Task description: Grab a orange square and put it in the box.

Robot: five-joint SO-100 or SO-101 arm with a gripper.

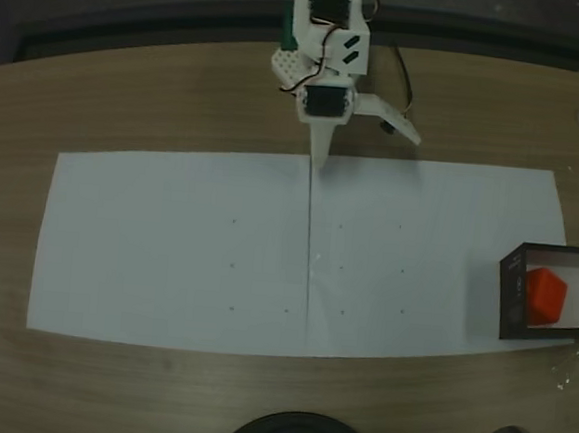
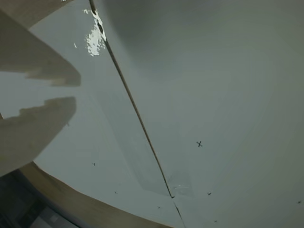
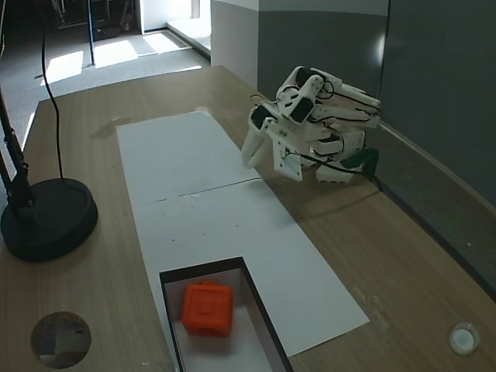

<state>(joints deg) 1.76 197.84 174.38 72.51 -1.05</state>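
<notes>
Already done, by the look of it — cube point(image 1: 545, 296) resting inside box point(image 1: 512, 294) at the right end of the paper point(image 1: 167, 247) in a fixed view, well apart from tool point(image 1: 361, 142), folded back at the far bench point(image 1: 129, 94) edge with jaws spread and holding nothing. Little left to go wrong — only a needless return sweep toward the box, nudging its thin wall or dragging the paper beneath. Worth noting too: box sitting at the paper's very end, so easily shifted by any bump.
</notes>
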